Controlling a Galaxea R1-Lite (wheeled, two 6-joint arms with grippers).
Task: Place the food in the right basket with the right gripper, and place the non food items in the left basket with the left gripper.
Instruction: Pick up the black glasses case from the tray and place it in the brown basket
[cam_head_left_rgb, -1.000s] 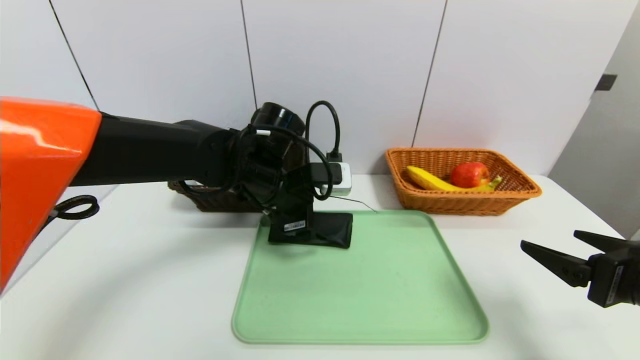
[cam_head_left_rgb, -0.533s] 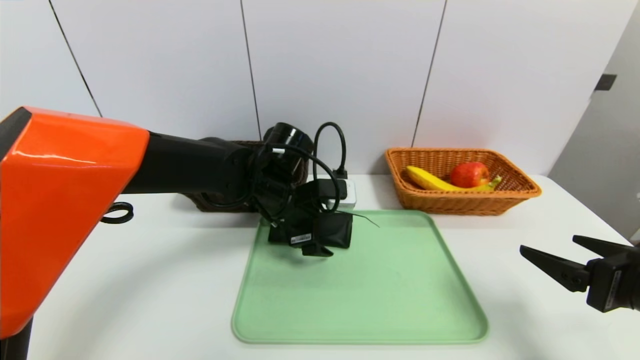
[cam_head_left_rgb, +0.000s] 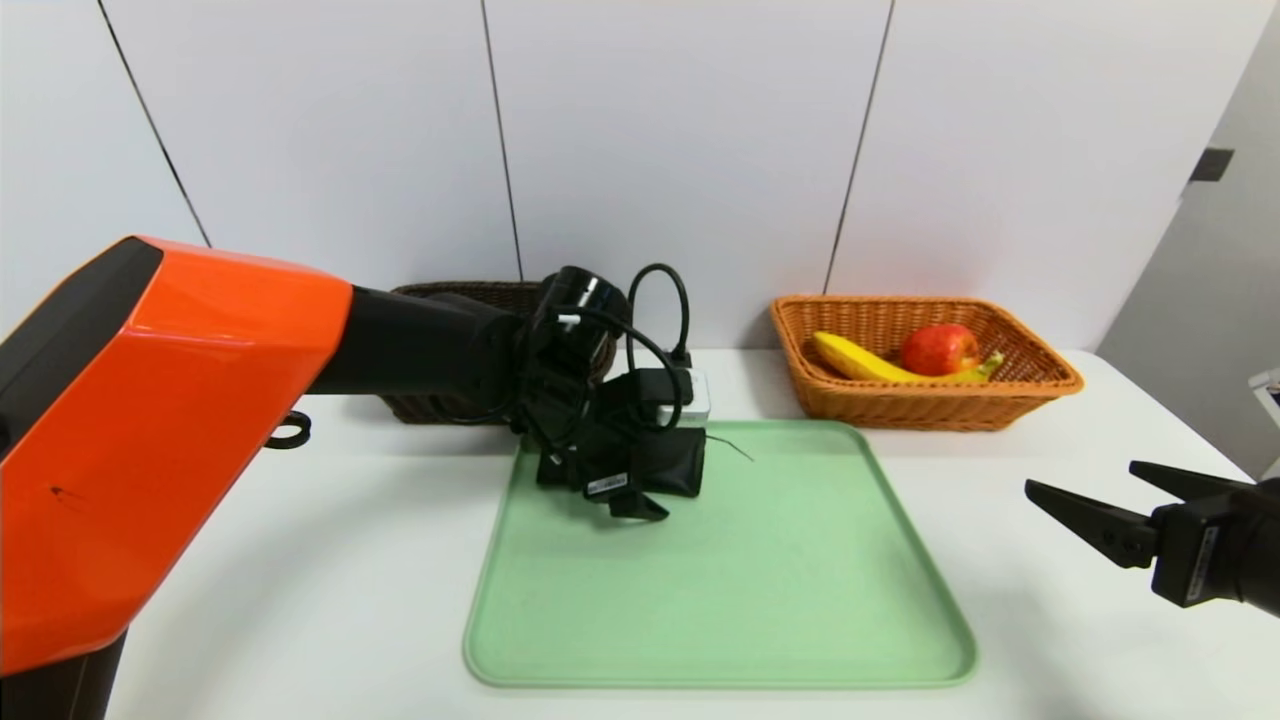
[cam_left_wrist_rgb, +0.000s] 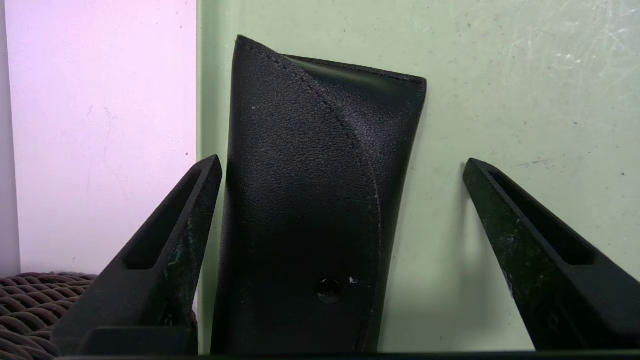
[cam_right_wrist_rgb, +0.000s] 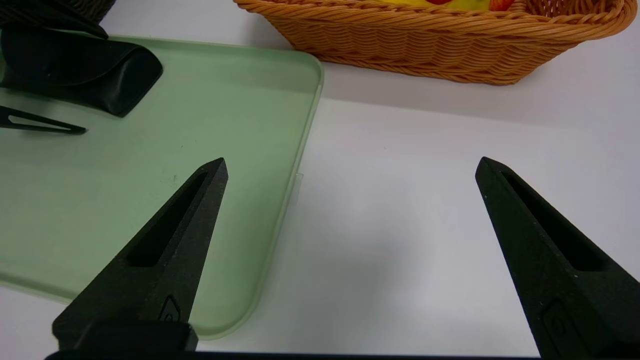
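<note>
A black flat pouch (cam_head_left_rgb: 678, 460) with a snap flap lies in the far left corner of the green tray (cam_head_left_rgb: 750, 600). My left gripper (cam_left_wrist_rgb: 342, 161) is open and low over the pouch (cam_left_wrist_rgb: 310, 200). One finger sits close beside the pouch's long edge; the other stands well off it, over bare tray. Behind my left arm is the dark brown left basket (cam_head_left_rgb: 440, 405); its inside is hidden. The orange-tan right basket (cam_head_left_rgb: 1040, 385) holds a yellow banana (cam_head_left_rgb: 850, 358) and a red apple (cam_head_left_rgb: 938, 348). Over the table, right of the tray, my right gripper (cam_head_left_rgb: 1082, 477) hangs open and empty.
A white camera with a looped black cable is mounted on my left arm's wrist. The left arm's orange shell fills the left of the head view. White wall panels close off the back of the table.
The left arm has come down and forward, bringing its open gripper low over the pouch. The right gripper has drifted slightly to the left. The pouch has not moved.
</note>
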